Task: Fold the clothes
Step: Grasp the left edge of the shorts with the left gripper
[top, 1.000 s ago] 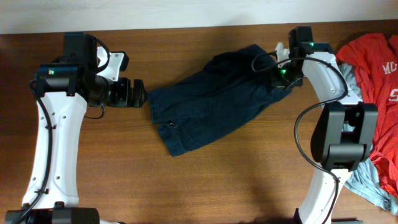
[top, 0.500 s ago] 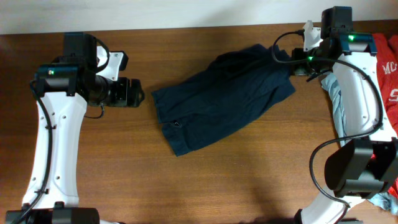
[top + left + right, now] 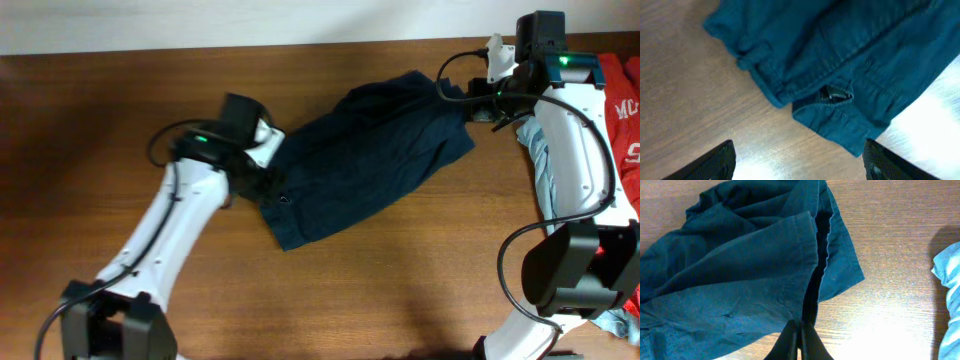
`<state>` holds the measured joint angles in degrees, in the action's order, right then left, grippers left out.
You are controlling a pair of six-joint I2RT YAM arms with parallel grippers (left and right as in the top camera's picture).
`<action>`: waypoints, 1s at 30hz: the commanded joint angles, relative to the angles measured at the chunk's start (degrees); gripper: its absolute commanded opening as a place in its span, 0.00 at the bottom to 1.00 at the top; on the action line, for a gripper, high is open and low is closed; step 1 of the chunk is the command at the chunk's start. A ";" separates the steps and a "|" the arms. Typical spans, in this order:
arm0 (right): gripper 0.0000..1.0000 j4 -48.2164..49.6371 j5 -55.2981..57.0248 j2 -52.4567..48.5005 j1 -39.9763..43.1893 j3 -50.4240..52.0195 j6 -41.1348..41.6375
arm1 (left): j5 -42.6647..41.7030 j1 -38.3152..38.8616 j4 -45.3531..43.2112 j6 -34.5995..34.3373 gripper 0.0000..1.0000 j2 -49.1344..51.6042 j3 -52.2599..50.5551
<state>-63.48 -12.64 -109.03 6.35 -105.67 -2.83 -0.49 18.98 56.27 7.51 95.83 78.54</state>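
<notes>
1. Folding has barely begun. The navy garment lies rumpled and slantwise on the wooden table, with no clean fold made. The red tee and the light grey-blue garment wait heaped at my right.
2. My right gripper, pressed together, pinches the navy garment's right hem.
3. My left gripper, jaws spread wide, hovers over its left end, gripping nothing.

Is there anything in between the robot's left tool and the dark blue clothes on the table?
No, nothing visible. The open left tool hangs close to the rumpled edge of the dark navy blue cloth garment, and only bare brown wooden table shows between them.
</notes>
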 commanded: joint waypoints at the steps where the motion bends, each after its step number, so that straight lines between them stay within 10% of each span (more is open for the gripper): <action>1: 0.04 0.00 -0.70 -0.07 0.44 -0.42 -0.13 | 9.35 2.16 -4.74 2.91 0.79 1.49 -3.85; 19: 0.04 0.00 -0.68 -0.07 0.44 -0.42 -0.13 | 5.90 3.65 -18.49 10.69 0.63 13.07 -5.44; 30: 0.04 -0.15 -0.68 -0.07 0.44 -0.42 0.09 | 11.34 3.91 -18.08 10.78 0.01 14.27 -3.67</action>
<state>-63.57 -13.28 -109.03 6.35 -105.67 -2.79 6.85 22.63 36.01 18.09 109.60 73.67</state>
